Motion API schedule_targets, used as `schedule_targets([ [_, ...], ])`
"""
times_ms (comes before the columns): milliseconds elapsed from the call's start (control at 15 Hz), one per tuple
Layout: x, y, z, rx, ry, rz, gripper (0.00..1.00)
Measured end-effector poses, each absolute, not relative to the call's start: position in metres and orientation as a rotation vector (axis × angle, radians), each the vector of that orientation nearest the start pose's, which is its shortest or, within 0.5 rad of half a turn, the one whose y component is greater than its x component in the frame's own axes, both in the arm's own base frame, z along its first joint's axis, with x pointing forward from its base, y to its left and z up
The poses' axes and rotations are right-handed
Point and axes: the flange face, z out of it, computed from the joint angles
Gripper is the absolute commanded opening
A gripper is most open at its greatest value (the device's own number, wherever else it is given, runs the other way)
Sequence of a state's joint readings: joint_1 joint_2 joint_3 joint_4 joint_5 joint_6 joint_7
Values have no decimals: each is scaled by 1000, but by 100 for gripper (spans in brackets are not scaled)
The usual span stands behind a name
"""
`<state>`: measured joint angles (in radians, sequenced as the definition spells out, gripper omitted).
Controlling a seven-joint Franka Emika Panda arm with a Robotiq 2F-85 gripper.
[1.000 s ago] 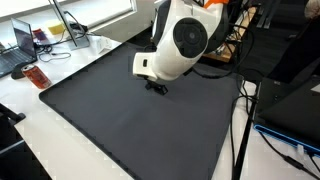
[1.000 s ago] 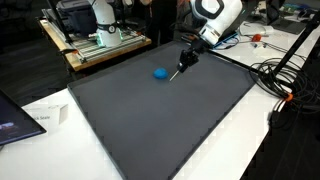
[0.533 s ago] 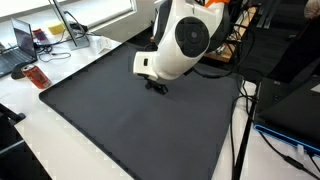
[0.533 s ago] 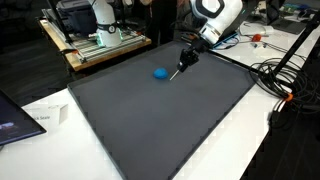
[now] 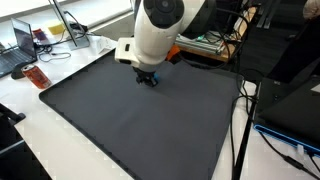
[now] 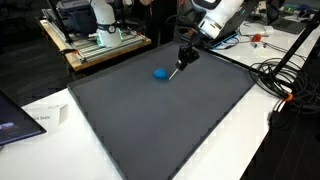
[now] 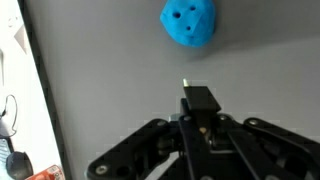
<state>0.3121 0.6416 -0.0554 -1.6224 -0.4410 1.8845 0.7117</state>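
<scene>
A small blue ball-like object with dark holes (image 7: 189, 22) lies on the dark grey mat (image 6: 160, 120), and it also shows in an exterior view (image 6: 159, 72). My gripper (image 6: 184, 58) hangs just beside it, above the mat's far part. The jaws (image 7: 200, 100) are shut together on a thin pale stick (image 6: 176, 71). The stick slants down towards the mat, and its tip ends close to the blue object. In an exterior view the white arm covers most of the gripper (image 5: 147, 78), and the blue object is barely visible beneath it.
The mat covers a white table (image 5: 60, 150). Laptops and a red item (image 5: 36, 77) sit near one corner. A paper (image 6: 38, 120) lies near a corner of the mat. A bench with equipment (image 6: 95, 40) stands behind. Cables (image 6: 280, 80) trail beside the mat.
The arm has swung and turned, but the gripper has only risen and shifted a little above the mat's far part. The stick tip stays near the blue object, which has not moved.
</scene>
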Motion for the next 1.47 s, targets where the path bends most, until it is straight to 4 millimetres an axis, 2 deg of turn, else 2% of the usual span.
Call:
schedule_targets([
  [467, 639, 92, 251, 2733, -317, -203, 3],
  [800, 632, 66, 254, 2844, -337, -212, 3],
  [1133, 620, 58, 257, 2922, -344, -127, 3],
  [1467, 592, 58, 264, 2984, -350, 6, 3],
])
